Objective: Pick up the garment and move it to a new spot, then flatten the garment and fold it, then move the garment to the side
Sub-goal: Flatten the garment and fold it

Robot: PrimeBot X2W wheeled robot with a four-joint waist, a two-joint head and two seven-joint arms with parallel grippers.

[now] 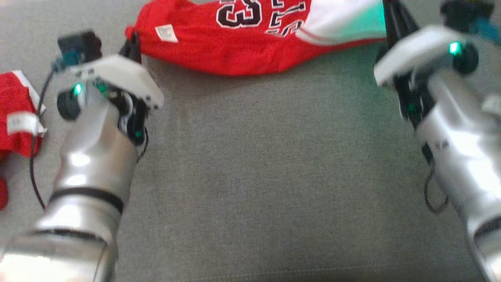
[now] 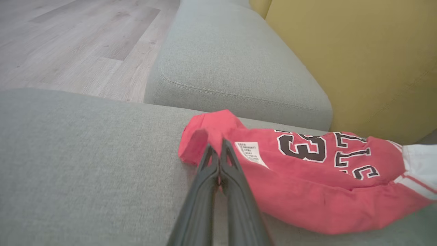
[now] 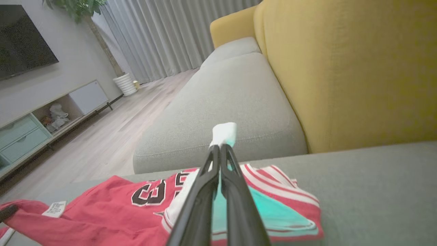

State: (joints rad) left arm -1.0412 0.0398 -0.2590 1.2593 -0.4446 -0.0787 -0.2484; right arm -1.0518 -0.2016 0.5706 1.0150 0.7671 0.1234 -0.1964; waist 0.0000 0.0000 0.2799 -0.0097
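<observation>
We look down on a wide grey woven-fabric sofa seat cushion point(image 1: 254, 176), which takes up most of the head view. Along its far edge, close to the backrest, lies the red sports jersey with black, white-edged numerals and a white panel with red-striped trim point(image 1: 219, 51), bunched into a long band with its lower edge resting on the cushion.

The left gripper point(image 2: 216, 145) has its two dark fingers pressed together on the red end of the jersey, just beside a small white printed label point(image 2: 249, 153). The right gripper point(image 3: 218, 147) is likewise pressed together, pinching a white fold at the other, striped end, so the jersey runs between the two.

At the left edge of the head view, apart from the jersey, a second piece of red cloth with white trim point(image 1: 15, 113) sits on the same cushion.

Behind the jersey rises a mustard-yellow upholstered backrest point(image 3: 341, 68). A second grey seat cushion point(image 2: 232, 65) adjoins the first. Beyond the sofa we see pale wood-plank flooring point(image 2: 68, 51), grey floor-length curtains point(image 3: 164, 34), a white ribbed planter point(image 3: 124, 83), a low cabinet with pale green drawers point(image 3: 41, 116) and a dark wall-mounted screen point(image 3: 20, 37).
</observation>
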